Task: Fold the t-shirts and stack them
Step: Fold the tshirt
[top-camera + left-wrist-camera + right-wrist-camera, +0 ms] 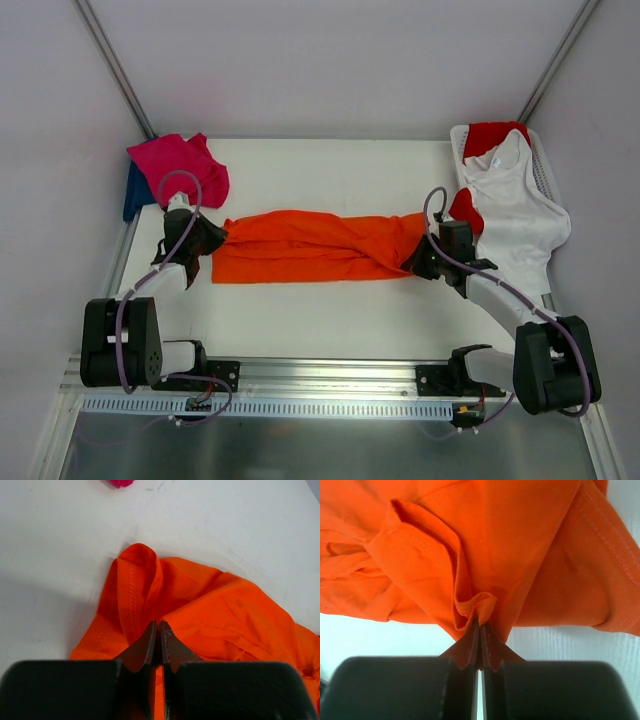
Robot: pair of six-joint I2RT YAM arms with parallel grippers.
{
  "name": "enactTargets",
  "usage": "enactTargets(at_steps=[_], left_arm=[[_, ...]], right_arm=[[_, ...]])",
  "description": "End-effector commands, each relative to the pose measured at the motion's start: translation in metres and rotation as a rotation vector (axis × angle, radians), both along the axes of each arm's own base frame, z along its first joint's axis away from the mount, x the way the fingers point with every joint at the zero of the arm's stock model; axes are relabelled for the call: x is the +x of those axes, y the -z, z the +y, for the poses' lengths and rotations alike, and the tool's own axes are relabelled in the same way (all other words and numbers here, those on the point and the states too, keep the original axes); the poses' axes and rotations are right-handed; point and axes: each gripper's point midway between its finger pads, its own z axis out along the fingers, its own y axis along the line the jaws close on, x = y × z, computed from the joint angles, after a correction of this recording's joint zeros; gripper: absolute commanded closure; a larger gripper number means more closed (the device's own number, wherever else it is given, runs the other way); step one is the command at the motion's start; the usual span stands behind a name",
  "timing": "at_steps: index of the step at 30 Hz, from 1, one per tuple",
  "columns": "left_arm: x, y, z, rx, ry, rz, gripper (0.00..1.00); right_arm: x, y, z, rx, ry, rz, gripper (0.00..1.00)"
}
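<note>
The orange t-shirt [315,247] lies stretched in a long, rumpled band across the middle of the table. My left gripper [214,243] is shut on its left end. In the left wrist view the fingertips [159,626] are pressed together, with orange cloth [215,610] in the slit behind them. My right gripper [421,258] is shut on the right end, pinching a small bunched fold [479,607] of the orange cloth [485,540] at its tips [481,626]. A magenta t-shirt [182,165] lies over a dark blue one [132,192] at the back left.
A white plastic basket [546,170] stands at the back right, with a white t-shirt [518,215] spilling over its near rim and a red one [492,136] inside. Bare white table [330,315] shows in front of the orange cloth. Grey walls enclose the table.
</note>
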Motion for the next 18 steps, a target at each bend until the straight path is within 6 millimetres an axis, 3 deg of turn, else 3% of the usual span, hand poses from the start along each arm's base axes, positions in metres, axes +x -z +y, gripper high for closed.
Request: enactTargets(at_steps=[1, 9, 16, 18], left_arm=[[-0.01, -0.003, 0.011, 0.056, -0.046, -0.015, 1.0], [-0.044, 0.005, 0.041, 0.103, -0.252, 0.031, 1.0], [-0.057, 0.018, 0.042, 0.113, -0.255, 0.086, 1.0], [-0.058, 0.02, 0.042, 0.117, -0.254, 0.105, 1.0]], right_arm=[[0.002, 0.002, -0.004, -0.016, 0.03, -0.016, 1.0], [-0.01, 0.028, -0.017, -0.081, 0.091, 0.093, 0.99], [-0.011, 0.038, -0.018, -0.092, 0.1, 0.136, 1.0], [-0.009, 0.038, -0.02, -0.1, 0.107, 0.142, 0.93]])
